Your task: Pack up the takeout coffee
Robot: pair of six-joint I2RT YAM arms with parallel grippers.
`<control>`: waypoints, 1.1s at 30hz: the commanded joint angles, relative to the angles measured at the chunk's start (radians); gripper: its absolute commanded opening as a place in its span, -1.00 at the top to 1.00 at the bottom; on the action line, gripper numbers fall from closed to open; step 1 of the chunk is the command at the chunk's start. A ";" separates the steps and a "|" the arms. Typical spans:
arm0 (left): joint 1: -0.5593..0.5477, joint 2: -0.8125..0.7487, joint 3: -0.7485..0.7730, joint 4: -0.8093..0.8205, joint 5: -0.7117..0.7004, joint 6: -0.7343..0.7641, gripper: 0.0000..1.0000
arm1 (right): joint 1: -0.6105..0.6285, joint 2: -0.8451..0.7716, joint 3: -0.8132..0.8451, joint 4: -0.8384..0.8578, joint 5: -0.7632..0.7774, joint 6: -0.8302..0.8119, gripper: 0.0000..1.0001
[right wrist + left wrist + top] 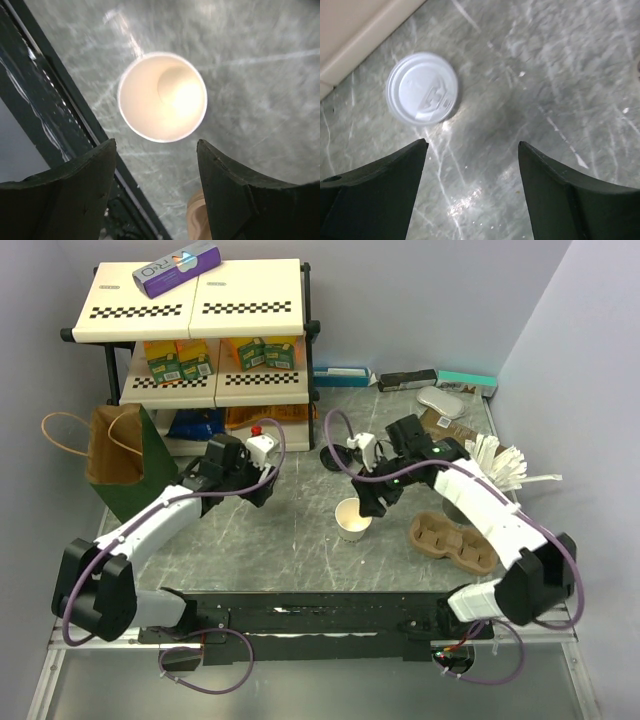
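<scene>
The small white tapered paper cup (162,97) is seen upright at centre frame, just above the parted, empty right jaws.

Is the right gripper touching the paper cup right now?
Apart. The right wrist view shows the right gripper open, with bare table between both fingers and the paper cup rim.

**Item tally, tabletop**

1 white paper cup (352,520), 1 white lid (422,95), 1 brown pulp tray (452,540). 1 green paper bag (103,452), 1 three-tier shelf rack (240,295) w/ approx. 4 green boxes (165,362) on middle tier, 1 purple box (175,267) on top. 1 tumbler of sticks (497,465); 3 flat boxes (407,380) along back wall.
</scene>
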 commanded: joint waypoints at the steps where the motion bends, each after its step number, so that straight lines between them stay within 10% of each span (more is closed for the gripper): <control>1: 0.029 0.010 0.039 -0.030 0.029 0.006 -0.59 | 0.008 0.094 -0.024 0.031 0.043 0.043 -0.43; 18: 0.094 -0.108 -0.047 -0.068 0.032 0.059 -0.59 | 0.118 0.427 0.159 0.045 -0.032 0.118 0.12; 33: 0.154 -0.104 -0.100 -0.107 0.149 0.270 -0.53 | 0.241 0.563 0.415 0.036 -0.005 0.154 -0.13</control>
